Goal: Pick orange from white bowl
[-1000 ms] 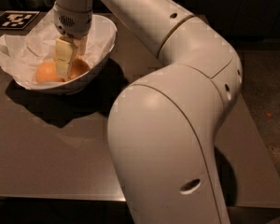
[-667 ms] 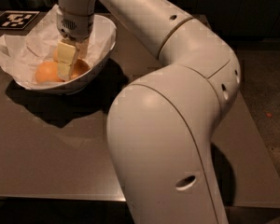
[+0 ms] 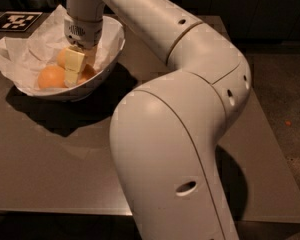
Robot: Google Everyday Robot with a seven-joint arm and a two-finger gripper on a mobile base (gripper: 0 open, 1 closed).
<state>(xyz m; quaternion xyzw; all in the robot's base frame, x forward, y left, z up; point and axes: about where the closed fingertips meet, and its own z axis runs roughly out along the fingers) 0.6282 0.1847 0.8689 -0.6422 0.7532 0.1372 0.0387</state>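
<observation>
The white bowl (image 3: 112, 46) stands at the table's far left, lined with crumpled white paper (image 3: 20, 54). Oranges lie in it: one orange (image 3: 51, 77) at the front left and another orange (image 3: 88, 72) to its right, partly hidden. A yellow-orange shape (image 3: 61, 57) behind them may be a third. My gripper (image 3: 72, 73) reaches straight down into the bowl and sits among the oranges, between the left one and the right one. The arm's wrist (image 3: 82, 28) hangs just above the bowl's rim.
The bowl rests on a brown table (image 3: 55, 164). A black-and-white tag (image 3: 15, 21) lies at the far left corner. My large white arm (image 3: 180, 134) fills the middle and right of the view and hides much of the table. The table's right edge borders a dark floor (image 3: 285, 99).
The gripper has sunk slightly lower into the bowl among the oranges. The bowl and the oranges have not visibly moved.
</observation>
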